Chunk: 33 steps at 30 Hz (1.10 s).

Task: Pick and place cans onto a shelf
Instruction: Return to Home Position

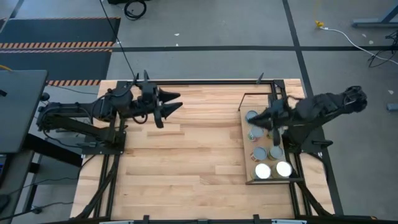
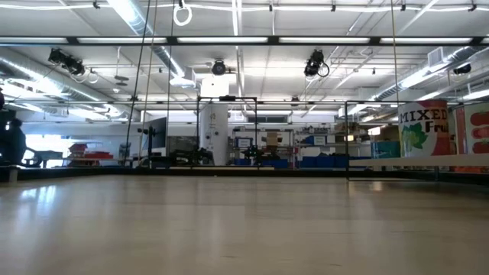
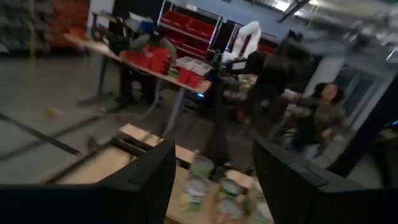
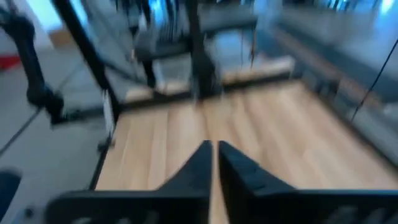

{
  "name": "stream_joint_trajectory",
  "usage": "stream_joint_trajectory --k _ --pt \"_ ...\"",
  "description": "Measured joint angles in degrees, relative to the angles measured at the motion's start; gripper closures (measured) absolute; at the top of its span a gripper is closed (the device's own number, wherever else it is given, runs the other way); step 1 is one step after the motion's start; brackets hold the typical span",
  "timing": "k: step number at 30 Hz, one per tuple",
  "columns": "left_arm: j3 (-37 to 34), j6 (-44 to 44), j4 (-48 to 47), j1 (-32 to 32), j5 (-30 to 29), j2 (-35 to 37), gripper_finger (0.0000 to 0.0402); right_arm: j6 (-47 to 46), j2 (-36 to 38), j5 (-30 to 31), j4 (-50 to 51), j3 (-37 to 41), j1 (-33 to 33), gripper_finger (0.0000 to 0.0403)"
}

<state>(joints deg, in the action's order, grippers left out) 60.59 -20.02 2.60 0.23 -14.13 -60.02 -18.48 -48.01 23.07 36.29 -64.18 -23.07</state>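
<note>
From above, small silvery-topped tin cans point(image 1: 260, 154) all stand on narrow light-wood, black-framed shelf point(image 1: 245, 146), table's right side; placing looks done. Low view: mixed-fruit can point(image 2: 424, 130) far right. Left wrist: left gripper point(image 3: 212, 149), over table's left, gapes wide, empty. Right wrist: right gripper point(image 4: 214, 149) fingers almost touching, nothing held; only homing left.

Shiny metal cans point(image 1: 263, 170), pale wood shelf point(image 1: 250, 164)

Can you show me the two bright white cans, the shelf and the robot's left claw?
bright white cans point(image 1: 263, 170): high view, on the round top of one of the two.
shelf point(image 1: 271, 181): high view, on its edge beside the white cans.
left gripper point(image 1: 177, 101): high view, midway between its open fingertips.
</note>
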Motion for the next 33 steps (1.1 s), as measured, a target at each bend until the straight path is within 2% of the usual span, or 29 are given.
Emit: stream_joint_trajectory --k 2,7,10,15,18,21,26,28,33 --pt "-0.01 4.36 0.01 0.03 -0.31 0.47 0.0184 3.8 1.5 -0.01 -3.56 0.0 1.92 0.039" --pt "-0.01 12.24 -0.22 -0.04 -0.12 0.78 0.0184 7.82 5.11 3.85 -7.39 0.0 3.61 0.0363" --pt "-0.01 14.87 -1.24 -0.02 -0.21 0.8 0.0184 3.32 6.67 3.77 -7.49 0.0 3.76 0.0349" --pt "-0.06 25.07 -2.15 -0.02 -1.11 0.77 0.0184 -9.34 7.09 1.43 -7.61 0.0 3.74 0.0344" --pt "-0.06 22.95 -1.74 -0.01 -1.11 0.76 0.0184 -3.91 7.07 -1.93 -8.97 0.02 3.72 0.0345" --pt "-0.04 16.33 -0.16 1.53 -0.36 0.06 0.0184 3.19 8.6 -7.82 -9.94 0.11 3.72 0.0346" --pt "0.03 14.92 1.22 4.14 9.55 -1.33 0.0184 12.89 14.96 -20.35 -13.93 2.06 3.72 0.0347" --pt "-0.17 15.53 1.48 4.86 11.96 -2.28 0.0184 14.7 18.31 -21.53 -15.97 4.77 3.72 0.0347" --pt "-0.04 16.46 8.43 5.29 12.44 -6.54 0.0184 15.15 27.07 -21.14 -17.6 14.04 3.72 0.0347"
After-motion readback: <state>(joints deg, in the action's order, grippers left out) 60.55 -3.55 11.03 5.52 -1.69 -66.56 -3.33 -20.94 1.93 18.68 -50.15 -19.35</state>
